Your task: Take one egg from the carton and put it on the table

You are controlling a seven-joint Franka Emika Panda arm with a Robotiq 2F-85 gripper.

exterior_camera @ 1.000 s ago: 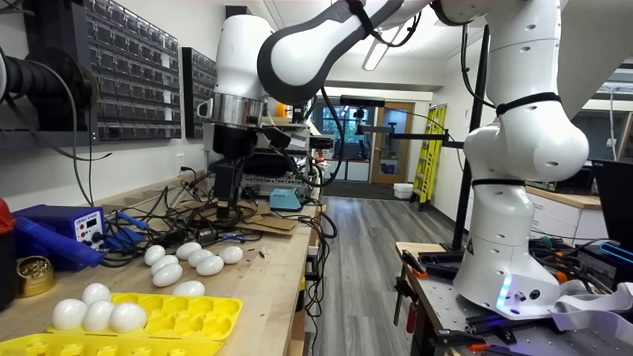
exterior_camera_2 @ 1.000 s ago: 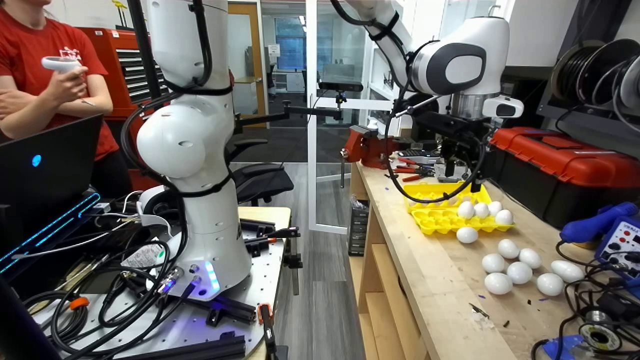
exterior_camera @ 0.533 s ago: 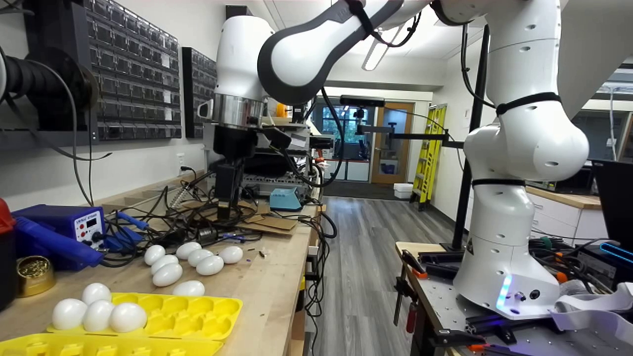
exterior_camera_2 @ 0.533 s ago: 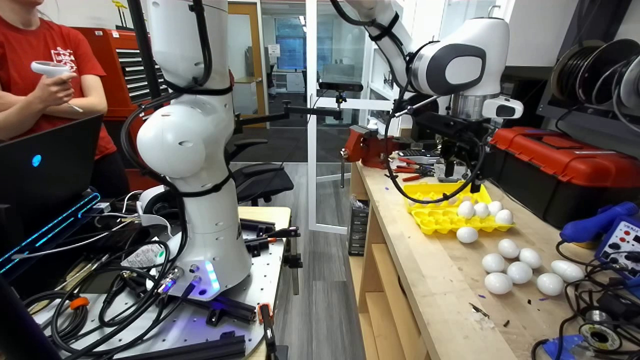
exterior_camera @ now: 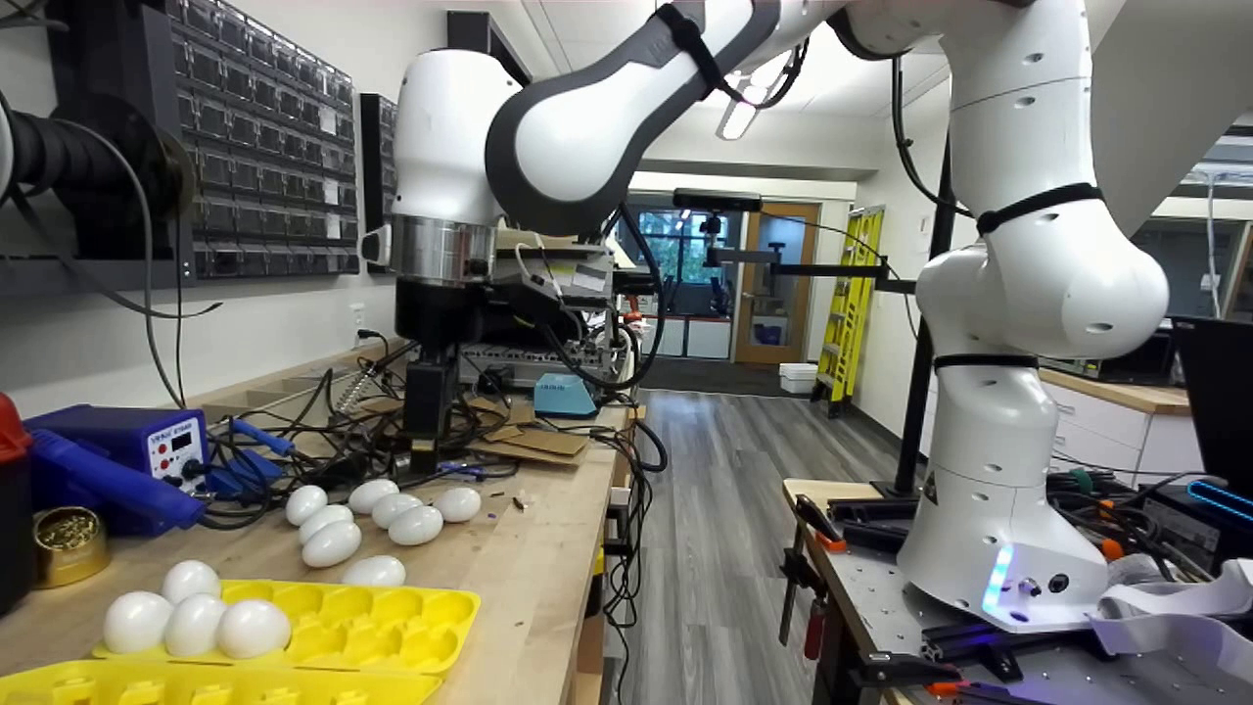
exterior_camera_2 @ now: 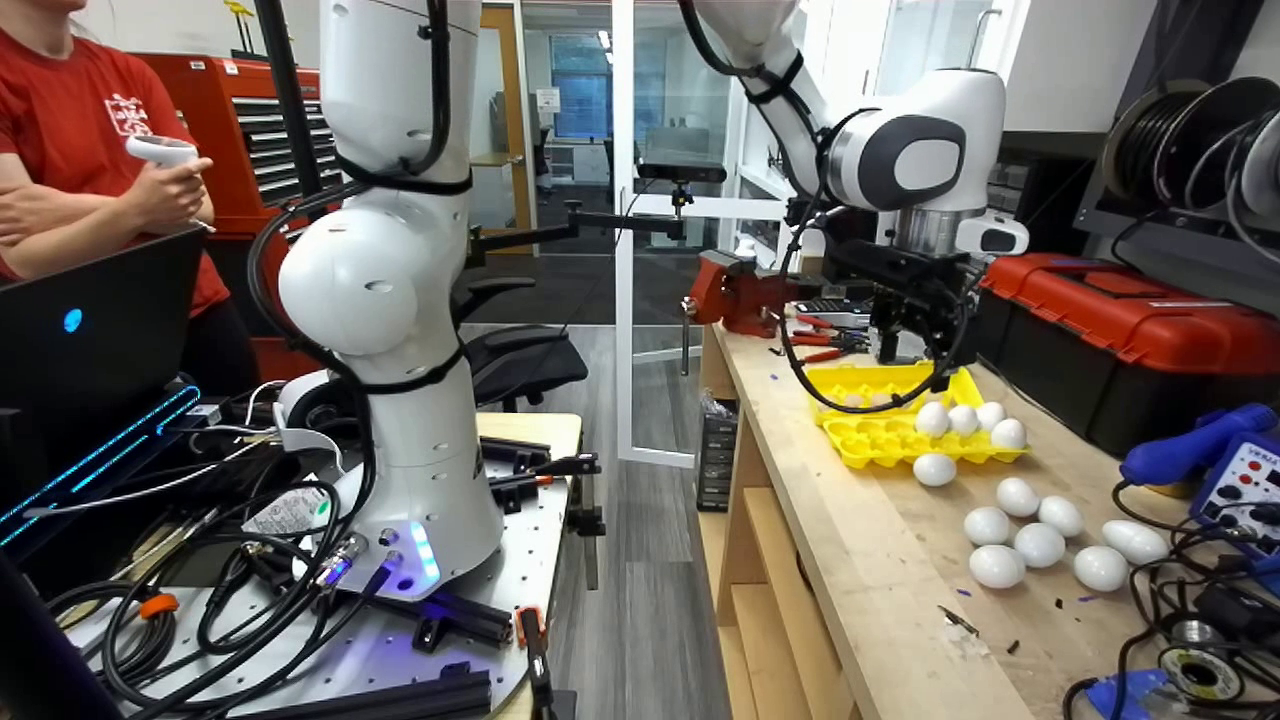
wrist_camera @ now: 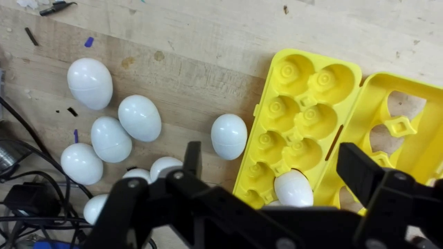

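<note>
The yellow carton (exterior_camera: 460,607) lies open on the wooden table (exterior_camera: 519,597); it also shows in an exterior view (exterior_camera_2: 850,445) and the wrist view (wrist_camera: 313,119). Several white eggs sit bunched at one end; one carton egg (wrist_camera: 294,190) shows well in the wrist view, others hide behind the gripper body. One white egg (wrist_camera: 229,136) lies on the table right beside the carton, also seen in an exterior view (exterior_camera_2: 934,470). My gripper (wrist_camera: 270,148) is open and empty above the carton, fingers wide apart, one over the table side, one over the lid half.
Several loose white eggs (exterior_camera_2: 1038,545) lie on the table near tangled cables (exterior_camera: 362,441). A black toolbox with red lid (exterior_camera_2: 1130,320) stands behind the carton. A blue soldering station (exterior_camera: 166,450) and a red vise (exterior_camera_2: 735,295) are also on the bench.
The arm has come lower in both exterior views, and its hand has shifted somewhat to the left in each. The carton and eggs have not moved.
</note>
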